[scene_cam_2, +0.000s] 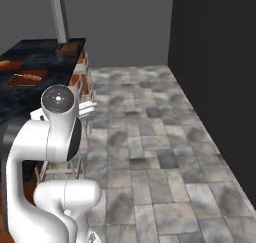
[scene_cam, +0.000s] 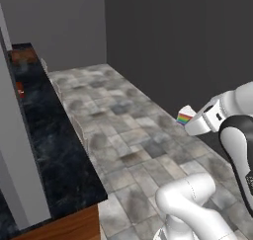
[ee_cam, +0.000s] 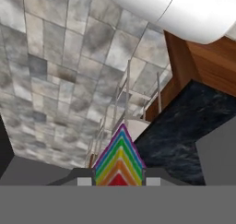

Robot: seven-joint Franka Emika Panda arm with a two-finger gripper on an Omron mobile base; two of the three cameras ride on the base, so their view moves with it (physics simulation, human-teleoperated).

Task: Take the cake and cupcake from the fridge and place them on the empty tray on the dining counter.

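Note:
The cake [scene_cam: 185, 115] is a wedge with white frosting and rainbow-striped layers. My gripper [scene_cam: 191, 120] is shut on it and holds it in the air over the tiled floor, to the right of the dining counter [scene_cam: 54, 150]. In the hand view the rainbow side of the cake [ee_cam: 119, 161] stands between the two dark fingertips of the gripper [ee_cam: 119, 181]. A brown tray [scene_cam_2: 69, 48] lies at the far end of the black marbled dining counter [scene_cam_2: 30, 94]; it appears there in the left base view too, as the tray [scene_cam: 23, 56]. The cupcake and the fridge are out of view.
Wire-frame stools [scene_cam_2: 82, 109] stand along the counter's side, seen above the cake in the hand view. A flat brown board [scene_cam_2: 30, 78] with something red lies on the counter. A grey post [scene_cam: 15, 150] rises at the near left. A dark wall [scene_cam: 188, 36] bounds the tiled floor [scene_cam: 133, 130].

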